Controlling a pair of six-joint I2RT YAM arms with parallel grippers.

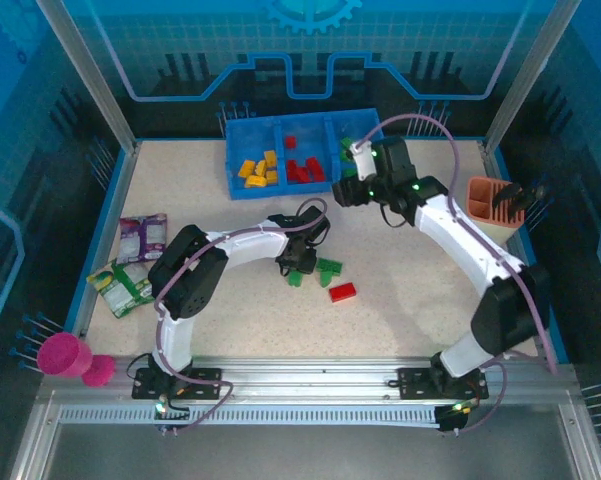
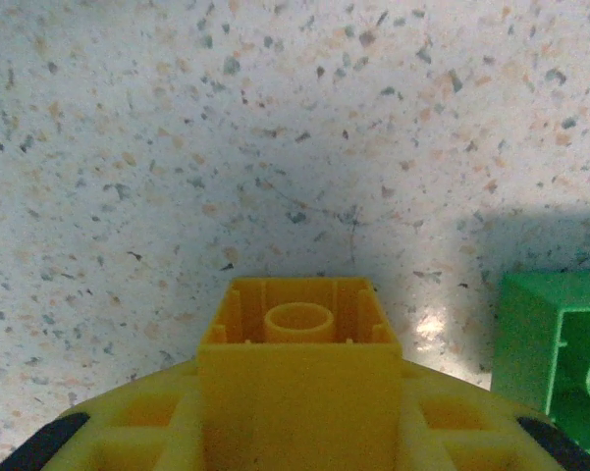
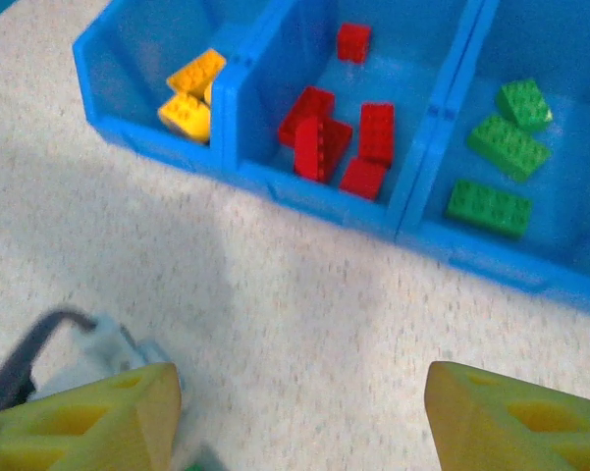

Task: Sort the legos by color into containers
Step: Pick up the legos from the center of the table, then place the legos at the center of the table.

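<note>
- A yellow brick (image 2: 299, 329) is clamped between the closed jaws of the left gripper (image 2: 299, 417). Its hollow underside, with 1 round tube, faces away from the wrist.
- To that gripper's right lies a green brick (image 2: 560, 358), near the held brick but apart from it.
- From above, the left gripper (image 1: 298, 263) has 2 loose green bricks (image 1: 328, 266) just beside its tip and 1 red brick (image 1: 342, 292) a little farther off on its right.
- The right gripper (image 3: 299, 422) hangs with its jaws spread wide and nothing between them.
- Ahead of it stands the blue tray (image 3: 238, 118) with 3 compartments: yellow bricks (image 3: 191, 93) at its left, 5 red bricks (image 3: 324, 147) in the middle, and 3 green bricks (image 3: 501, 147) at its right.
- In the top view the right gripper (image 1: 355, 150) is over the tray's right end.
- The table (image 1: 180, 180) is pale speckled stone; close up, the flecks are grey and orange.
- Blue translucent panels (image 1: 310, 50) on metal posts wall in the table.
- Purple packets (image 1: 142, 235) and a magenta cup (image 1: 65, 355) lie far out to the left gripper's left, and an orange-pink holder (image 1: 490, 200) stands off to the right gripper's right.
</note>
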